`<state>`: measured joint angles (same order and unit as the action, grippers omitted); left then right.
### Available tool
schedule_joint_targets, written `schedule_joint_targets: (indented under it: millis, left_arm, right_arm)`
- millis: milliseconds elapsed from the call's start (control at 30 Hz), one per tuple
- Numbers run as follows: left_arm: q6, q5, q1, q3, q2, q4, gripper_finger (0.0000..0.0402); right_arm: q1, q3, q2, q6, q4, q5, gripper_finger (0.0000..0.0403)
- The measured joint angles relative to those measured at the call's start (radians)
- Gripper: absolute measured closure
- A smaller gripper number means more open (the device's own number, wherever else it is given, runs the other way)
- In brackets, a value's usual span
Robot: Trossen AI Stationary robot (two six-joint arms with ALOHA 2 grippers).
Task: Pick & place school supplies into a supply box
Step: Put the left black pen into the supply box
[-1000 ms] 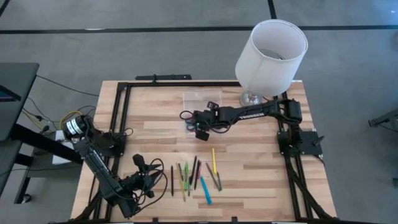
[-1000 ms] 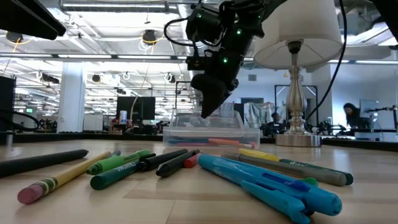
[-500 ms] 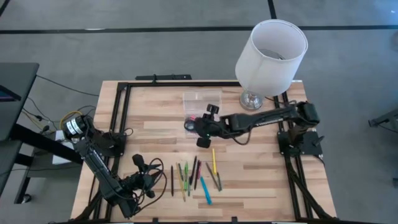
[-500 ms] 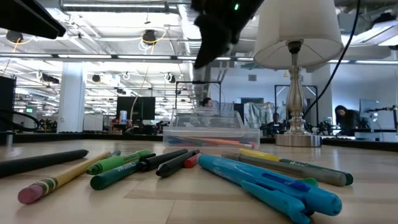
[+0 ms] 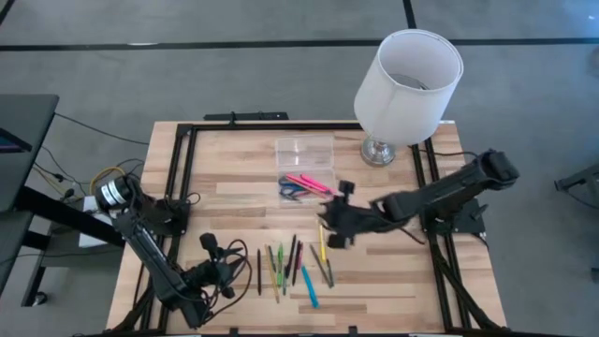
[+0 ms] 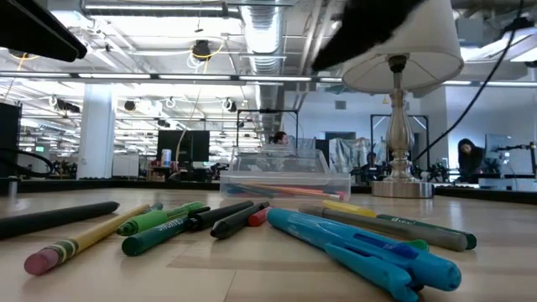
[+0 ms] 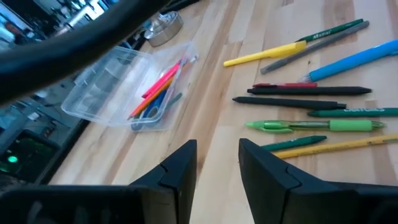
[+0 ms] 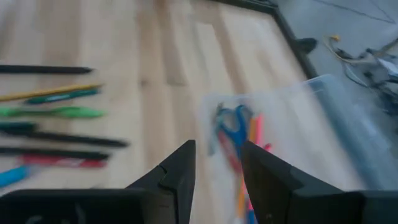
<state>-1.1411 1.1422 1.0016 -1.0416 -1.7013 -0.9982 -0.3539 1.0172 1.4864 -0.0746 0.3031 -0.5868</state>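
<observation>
Several pens and pencils (image 5: 292,267) lie side by side on the near part of the table: black, orange, green, blue and yellow. The clear supply box (image 5: 304,183) lies open farther back, resting flat on the wood. Blue-handled scissors (image 5: 291,190) and pink markers (image 5: 314,183) are in it, and its lid (image 5: 304,148) lies beyond. My right gripper (image 5: 329,234) hovers open above the yellow pencil (image 5: 322,245), touching nothing. My left gripper (image 5: 211,245) waits open at the near left, beside the pens. The left wrist view shows the box (image 7: 134,87) and pens (image 7: 311,99) ahead.
A lamp with a large white shade (image 5: 408,82) stands at the far right corner, its metal base (image 5: 378,150) next to the box lid. A black frame (image 5: 182,168) runs along the table's edges. Bare wood lies between box and pens.
My right gripper has swung away from the box toward the table's near right, rising out of the low view, and now hangs over the pens. The scissors and pink markers it had covered now show in the box. The pens have not moved.
</observation>
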Motion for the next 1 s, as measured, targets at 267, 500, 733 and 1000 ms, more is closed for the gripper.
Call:
schedule_joint_targets:
  millis: [267, 500, 733, 1000]
  left_arm:
    - [0.005, 0.025, -0.063, 0.000, -0.033, 0.014, 0.0288]
    - [0.060, -0.023, -0.141, 0.000, -0.034, 0.045, 0.0288]
    - [0.169, -0.183, -0.218, 0.000, -0.035, 0.055, 0.0288]
    - [0.164, -0.229, -0.256, 0.000, -0.035, 0.113, 0.0288]
  right_arm:
    - [-0.254, -0.276, -0.130, -0.080, -0.276, -0.184, 0.0281]
    - [-0.406, -0.357, -0.093, -0.104, -0.430, -0.345, 0.0281]
    - [-0.442, -0.358, -0.005, -0.112, -0.478, -0.365, 0.0281]
    - [-0.453, -0.357, 0.007, -0.112, -0.530, -0.384, 0.0281]
